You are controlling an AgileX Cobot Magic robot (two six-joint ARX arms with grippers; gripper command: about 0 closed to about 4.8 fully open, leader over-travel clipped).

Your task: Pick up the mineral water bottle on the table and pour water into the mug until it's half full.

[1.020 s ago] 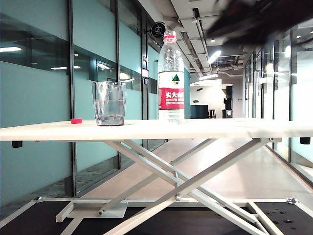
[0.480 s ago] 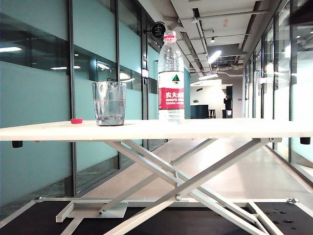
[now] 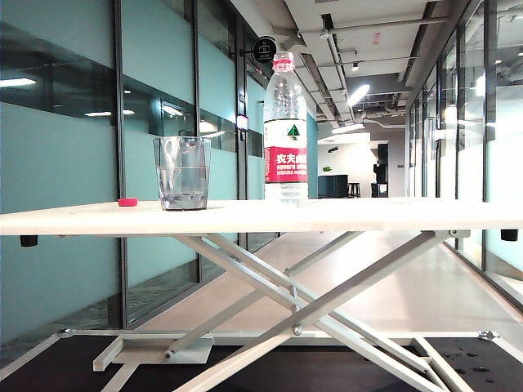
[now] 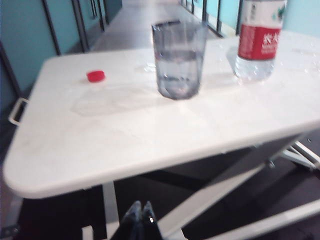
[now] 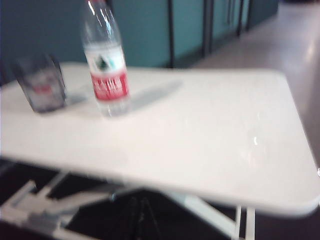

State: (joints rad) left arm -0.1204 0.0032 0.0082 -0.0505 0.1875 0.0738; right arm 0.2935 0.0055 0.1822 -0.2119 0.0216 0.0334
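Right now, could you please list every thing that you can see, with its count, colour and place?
mineral water bottle: one, clear with red label, upright on the table, uncapped.
mug: one, greyish clear, upright beside the bottle, apart from it, some water inside.
cap: one, red, lying on the table, on the mug's far side from the bottle.
table: one, white, crossed legs.
left gripper: shut, just above table height, holding nothing.
right gripper: shut, dark and blurred, above table height.

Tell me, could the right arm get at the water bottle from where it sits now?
Probably yes. The mineral water bottle stands upright with bare table on the arm's side and the mug off to its far side. The right gripper is shut, before the table edge.
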